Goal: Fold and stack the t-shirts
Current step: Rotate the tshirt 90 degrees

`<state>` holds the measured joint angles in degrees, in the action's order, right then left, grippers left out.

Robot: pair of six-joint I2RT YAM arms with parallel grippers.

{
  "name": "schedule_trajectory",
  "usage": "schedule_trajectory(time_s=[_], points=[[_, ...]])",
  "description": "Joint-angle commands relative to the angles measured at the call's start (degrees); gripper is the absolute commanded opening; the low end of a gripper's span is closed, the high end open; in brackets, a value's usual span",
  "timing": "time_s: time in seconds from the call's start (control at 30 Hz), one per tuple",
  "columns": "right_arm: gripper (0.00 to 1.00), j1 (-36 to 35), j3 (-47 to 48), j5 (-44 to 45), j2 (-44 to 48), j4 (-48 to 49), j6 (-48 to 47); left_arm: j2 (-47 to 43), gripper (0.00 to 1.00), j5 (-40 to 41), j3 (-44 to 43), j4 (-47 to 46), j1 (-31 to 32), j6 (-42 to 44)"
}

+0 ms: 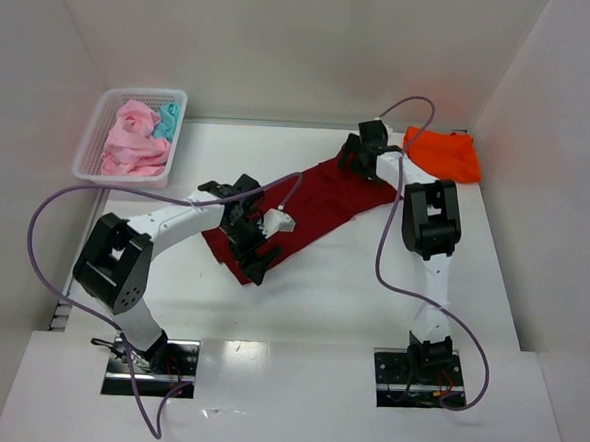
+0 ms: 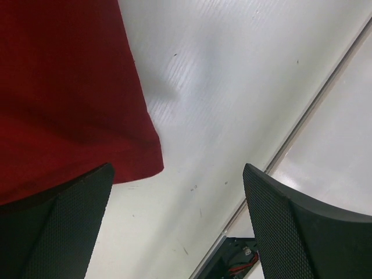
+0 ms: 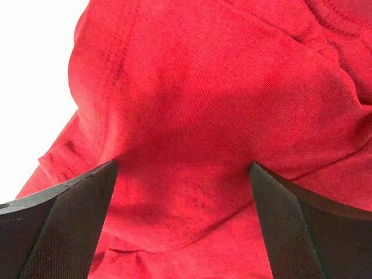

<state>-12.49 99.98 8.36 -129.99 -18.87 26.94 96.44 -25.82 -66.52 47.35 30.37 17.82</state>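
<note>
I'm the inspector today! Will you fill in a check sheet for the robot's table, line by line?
Surface: white table, faint specks.
Job's things: dark red t-shirt lying diagonally mid-table; orange t-shirt folded at far right; pink t-shirts and a teal t-shirt in the basket.
Clutter: white mesh basket at far left.
Tools: left tool open at the red shirt's near corner; right tool open above its far end.
Cables: purple cables loop from both arms.
Surroundings: plain white walls.
</note>
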Motion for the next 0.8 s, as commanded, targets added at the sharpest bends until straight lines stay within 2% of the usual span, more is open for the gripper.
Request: schedule_trajectory(time_s=[0.0,0.17,0.37,0.57,0.63,0.73,0.77], points=[[1.0,-2.9,5.6,-3.5,-5.4,-2.0,-0.2,-1.7,0.99,0.5,-0.6,-0.3,0.2,0.7],[1.0,-5.4,16.5,-4.8,-10.9,-4.0,-0.2,-1.2,0.99,3.0,-1.8,-0.9,0.2,0.1],[1.0,-7.2,30.8,-10.5,-19.2,-6.5,0.5,-2.5,0.99,6.6,-1.8,-2.5,0.2,-0.5],[1.0,-8.8,34.7,-14.1,-20.6,-3.9,1.0,-3.9,0.99,12.8,-1.8,-5.7,-0.9,-2.2],[1.0,-9.3,36.8,-15.7,-21.2,-3.9,0.5,-3.4,0.99,18.9,-1.8,-7.3,-0.9,-4.1],[1.0,-9.3,38.2,-12.9,-19.3,-6.8,0.0,-3.4,0.99,24.8,-2.3,-9.5,-2.8,-6.4],[1.0,-9.3,38.2,-11.9,-16.1,-7.3,-0.7,-3.9,0.99,26.7,-3.1,-10.3,-4.5,-7.8]])
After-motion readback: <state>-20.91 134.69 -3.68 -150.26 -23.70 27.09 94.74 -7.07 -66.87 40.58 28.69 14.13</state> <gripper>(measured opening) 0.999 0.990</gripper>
